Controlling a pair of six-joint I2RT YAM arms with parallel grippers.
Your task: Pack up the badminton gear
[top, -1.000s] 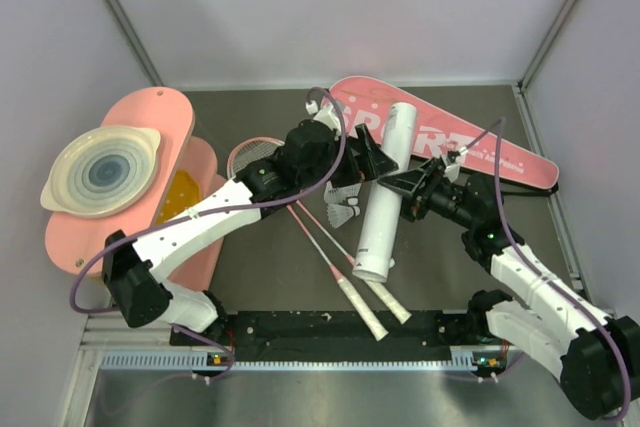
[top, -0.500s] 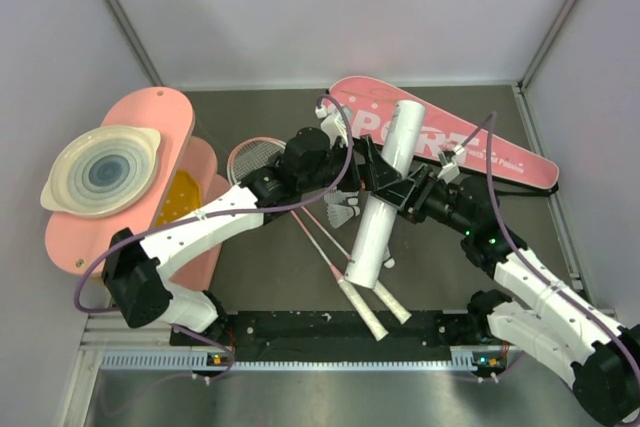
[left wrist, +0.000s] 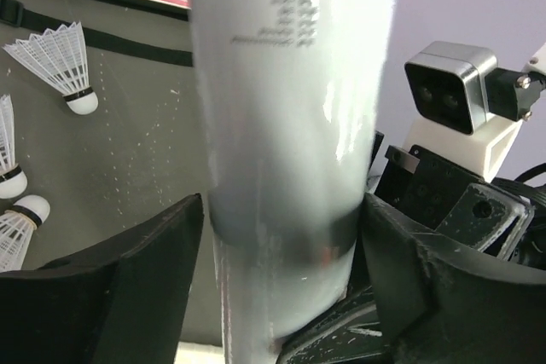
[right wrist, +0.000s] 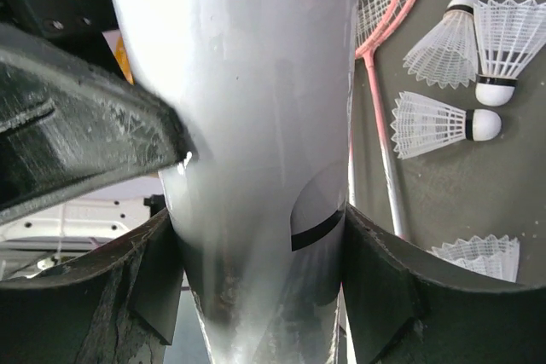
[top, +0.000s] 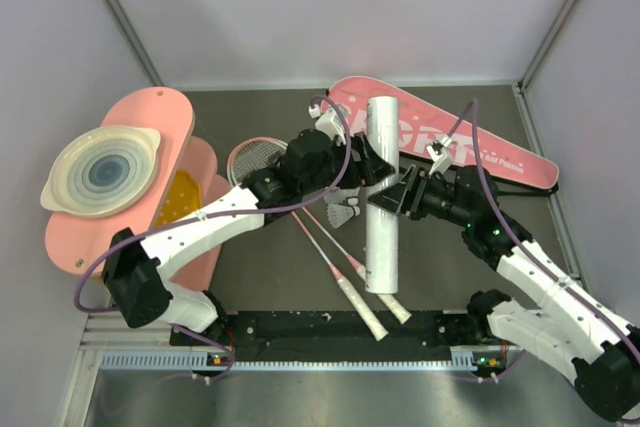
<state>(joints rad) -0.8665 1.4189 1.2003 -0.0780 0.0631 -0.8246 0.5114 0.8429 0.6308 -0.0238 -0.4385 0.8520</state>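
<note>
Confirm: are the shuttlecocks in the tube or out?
Out. The shuttlecocks lie loose on the table beside the white tube; whether more sit inside it, cannot tell.

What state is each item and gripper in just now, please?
Right gripper, shut on tube.
Left gripper, jaws astride tube, grip unclear.
Tube, clamped by right gripper.
Rackets, lying side by side, unpacked.
Shuttlecocks, loose, on their sides.
Bag, lying flat.

R gripper (right wrist: 260, 279) clamps tube (top: 382, 247); L gripper (left wrist: 281, 270) faces it, jaws straddling same tube, contact unclear.
</note>
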